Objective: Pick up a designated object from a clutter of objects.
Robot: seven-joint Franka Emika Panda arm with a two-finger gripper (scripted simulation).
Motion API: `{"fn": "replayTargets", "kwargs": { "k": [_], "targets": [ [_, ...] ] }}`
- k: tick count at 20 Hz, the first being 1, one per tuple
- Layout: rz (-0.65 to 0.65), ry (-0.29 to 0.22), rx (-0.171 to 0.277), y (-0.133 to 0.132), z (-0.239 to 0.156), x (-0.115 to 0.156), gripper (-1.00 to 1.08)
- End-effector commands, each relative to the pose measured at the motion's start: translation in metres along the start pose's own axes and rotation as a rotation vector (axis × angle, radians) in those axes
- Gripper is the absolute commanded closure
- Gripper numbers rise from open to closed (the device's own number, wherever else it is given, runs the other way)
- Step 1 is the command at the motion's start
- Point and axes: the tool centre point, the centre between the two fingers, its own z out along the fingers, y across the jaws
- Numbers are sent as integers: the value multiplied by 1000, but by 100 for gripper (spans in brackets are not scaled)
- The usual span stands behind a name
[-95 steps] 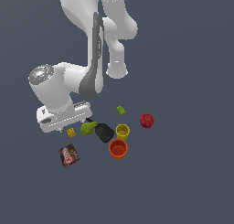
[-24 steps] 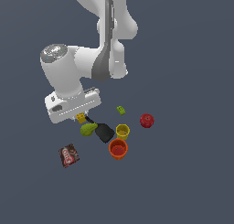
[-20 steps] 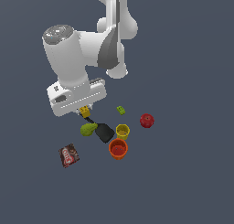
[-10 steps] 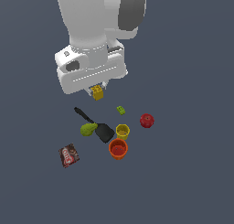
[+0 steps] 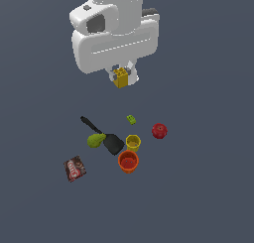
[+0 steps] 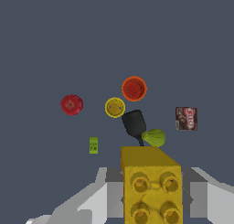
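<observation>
Hand clamping yellow brick, raised

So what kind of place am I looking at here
Most likely a simulated test scene, not a real room: a flat, featureless grey floor, a few small items such as a red apple and an orange cup scattered on it, and a smoothly rendered end effector holding a yellow brick.

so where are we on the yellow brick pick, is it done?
Grasp and lift look done: the yellow brick sits between the gripper fingers, well above the floor in the exterior view. The green brick, yellow cup, spatula and the other clutter lie below, untouched by the arm. In hand: holding it aloft. Nothing visibly left beyond keeping the grip.
</observation>
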Motion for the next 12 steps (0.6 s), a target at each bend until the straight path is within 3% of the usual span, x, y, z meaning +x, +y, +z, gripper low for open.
{"fn": "replayTargets", "kwargs": {
  "k": [1,12],
  "targets": [
    [1,-1,2,-8,-15,5,108],
    [1,-1,4,-19,-39,14,108]
  ]
}}
